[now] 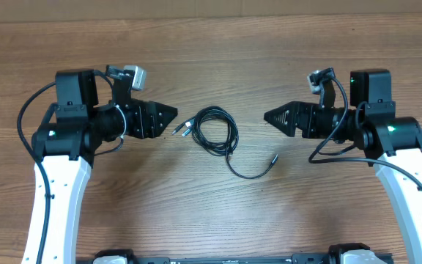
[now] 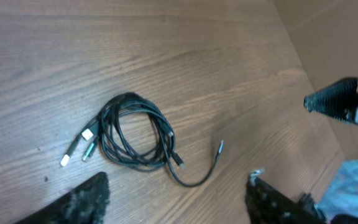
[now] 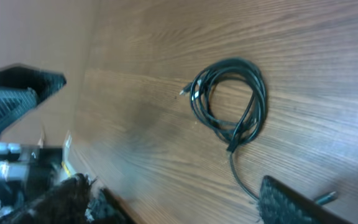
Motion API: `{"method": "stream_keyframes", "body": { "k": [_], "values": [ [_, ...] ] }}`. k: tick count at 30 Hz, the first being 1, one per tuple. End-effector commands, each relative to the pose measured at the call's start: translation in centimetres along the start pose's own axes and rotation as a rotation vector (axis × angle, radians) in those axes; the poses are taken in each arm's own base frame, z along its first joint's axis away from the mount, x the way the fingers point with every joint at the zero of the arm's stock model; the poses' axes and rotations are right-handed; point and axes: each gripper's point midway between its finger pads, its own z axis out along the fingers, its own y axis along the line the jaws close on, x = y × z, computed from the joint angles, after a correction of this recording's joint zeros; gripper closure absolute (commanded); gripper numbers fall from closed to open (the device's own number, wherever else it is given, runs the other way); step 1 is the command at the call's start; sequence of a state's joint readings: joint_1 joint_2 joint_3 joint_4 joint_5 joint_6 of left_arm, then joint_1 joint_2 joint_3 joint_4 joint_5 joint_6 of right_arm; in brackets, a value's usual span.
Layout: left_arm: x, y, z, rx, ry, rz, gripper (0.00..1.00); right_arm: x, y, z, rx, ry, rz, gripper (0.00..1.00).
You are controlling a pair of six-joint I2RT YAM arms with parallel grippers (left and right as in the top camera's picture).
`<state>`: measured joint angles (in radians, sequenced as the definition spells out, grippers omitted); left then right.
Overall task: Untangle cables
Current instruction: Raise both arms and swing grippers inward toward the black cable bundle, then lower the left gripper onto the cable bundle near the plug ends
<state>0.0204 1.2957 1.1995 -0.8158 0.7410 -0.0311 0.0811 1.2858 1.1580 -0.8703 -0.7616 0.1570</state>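
Observation:
The cables (image 1: 215, 130) lie as one loose black coil on the wooden table between my two arms. Two silvery plug tips (image 1: 183, 130) stick out at its left, and a tail curls down right to a small plug (image 1: 273, 158). The coil also shows in the left wrist view (image 2: 132, 132) and in the right wrist view (image 3: 232, 99). My left gripper (image 1: 173, 116) is open and empty, just left of the coil and apart from it. My right gripper (image 1: 268, 116) is open and empty, to the right of the coil.
The wooden table (image 1: 218, 213) spreads all around the coil. The two white arm links (image 1: 57, 198) (image 1: 412, 194) run down to the bases at the front edge. Thick black robot wires (image 1: 26, 110) loop by each arm.

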Motion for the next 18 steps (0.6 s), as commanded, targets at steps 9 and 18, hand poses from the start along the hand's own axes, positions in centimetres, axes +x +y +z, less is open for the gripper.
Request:
{"method": "stream_keyframes", "body": {
  "k": [9,18],
  "values": [
    [0.9,0.9,2.3,0.013,0.09,-0.101,0.96,-1.3,-1.8,1.1,0.06,-0.003,0.064,0.96],
    [2.3,3.6,4.2,-0.196,0.155,-0.127,0.96,-0.6,-5.5,3.9,0.121,0.076,0.177,0.39]
  ]
}}
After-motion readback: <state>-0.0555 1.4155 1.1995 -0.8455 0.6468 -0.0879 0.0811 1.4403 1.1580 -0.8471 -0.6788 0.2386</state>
